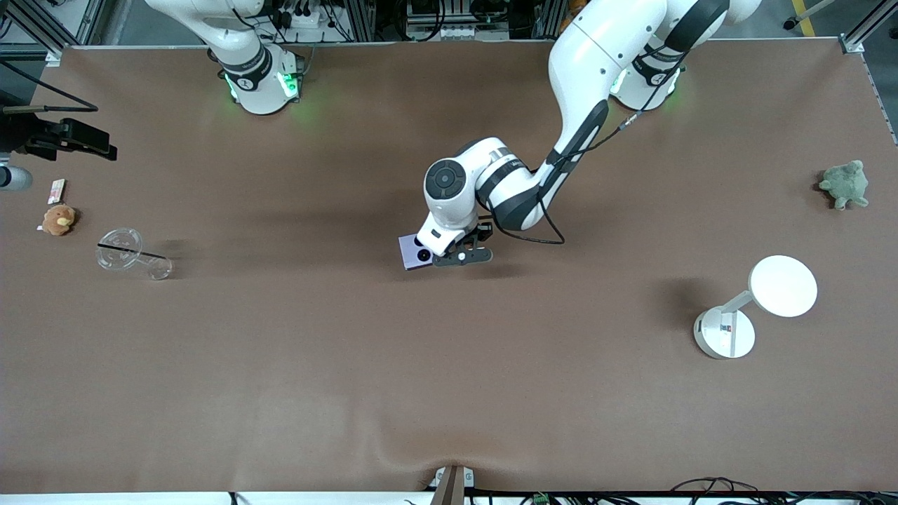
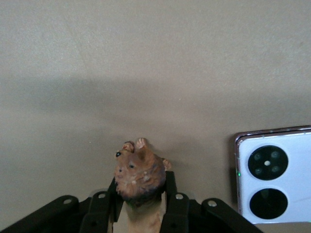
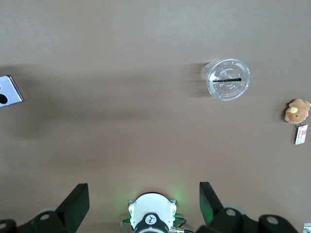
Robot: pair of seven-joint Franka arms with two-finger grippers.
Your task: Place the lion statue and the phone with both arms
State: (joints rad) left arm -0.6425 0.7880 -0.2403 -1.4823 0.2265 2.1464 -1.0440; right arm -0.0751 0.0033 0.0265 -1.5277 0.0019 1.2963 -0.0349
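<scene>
Mid-table, left pincer [image 2: 141, 213] grips lion statue [image 2: 139, 177], apparently just beside phone [image 2: 274, 174].

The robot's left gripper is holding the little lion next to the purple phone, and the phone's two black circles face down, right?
Not quite. The left gripper does hold the lion statue beside the phone, but the left wrist view shows both black circles facing up.

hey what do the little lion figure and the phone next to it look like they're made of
The lion statue, clamped in the left gripper, looks like hard molded resin or painted plastic: matte brown, carved-looking mane. The phone on the table seems smooth, pale lavender glass or glossy plastic with a metallic-looking rim and two black lens circles.
</scene>
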